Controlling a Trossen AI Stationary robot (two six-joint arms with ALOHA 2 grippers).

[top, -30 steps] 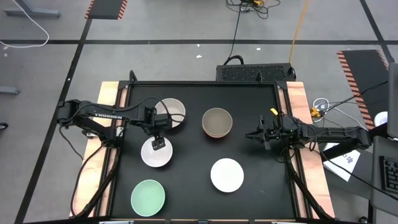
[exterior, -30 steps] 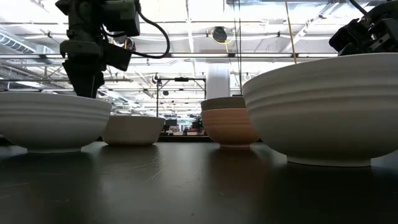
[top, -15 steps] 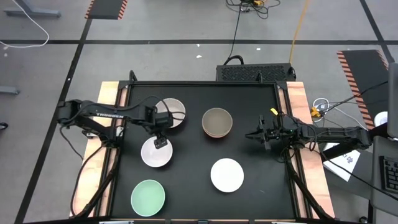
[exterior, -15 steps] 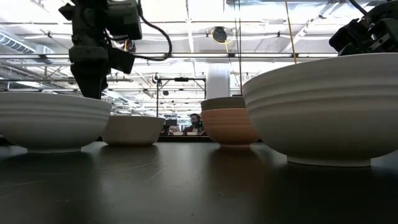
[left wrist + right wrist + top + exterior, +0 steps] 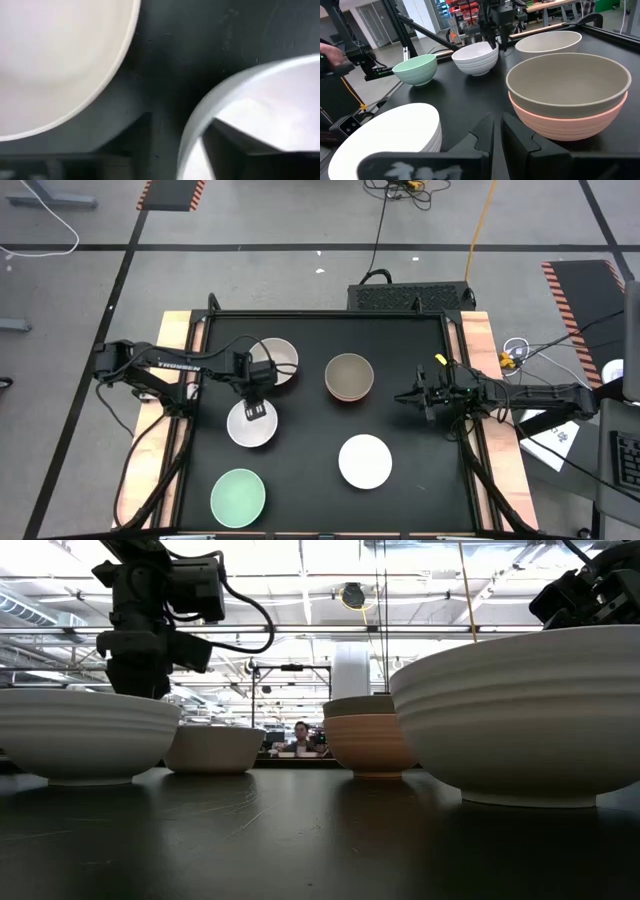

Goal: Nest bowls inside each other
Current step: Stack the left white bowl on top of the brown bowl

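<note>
Salmon-orange and olive-brown make the only finished pairing: the olive-brown glazed bowl [image 5: 349, 374] sits nested inside the salmon-orange ribbed bowl [image 5: 567, 126] near the middle of the black table [image 5: 400, 340], toward its far edge. By my reading the job is at an early stage, with four bowls not yet stacked.

These four stand apart on the table: a beige-grey round bowl [image 5: 283, 360] at the far left, a white ribbed bowl [image 5: 245, 430] just in front of it, a mint green ribbed bowl [image 5: 238, 496] at the near left corner, and a second white bowl [image 5: 365, 461] at the near right.

At the first white bowl, the left gripper [image 5: 255, 411] straddles the rim on the side nearest the beige-grey bowl. In the left wrist view one dark finger [image 5: 132, 135] is outside the wall and the other inside, partly closed around the rim; whether they pinch it yet I cannot tell. The bowl rests on the table.

Off at the right edge, the right gripper [image 5: 403, 397] waits with its fingers pressed together on nothing.

White lettering on the left arm [image 5: 170, 364] seems to spell "TROSSEN"; nothing else on the table is readable.
</note>
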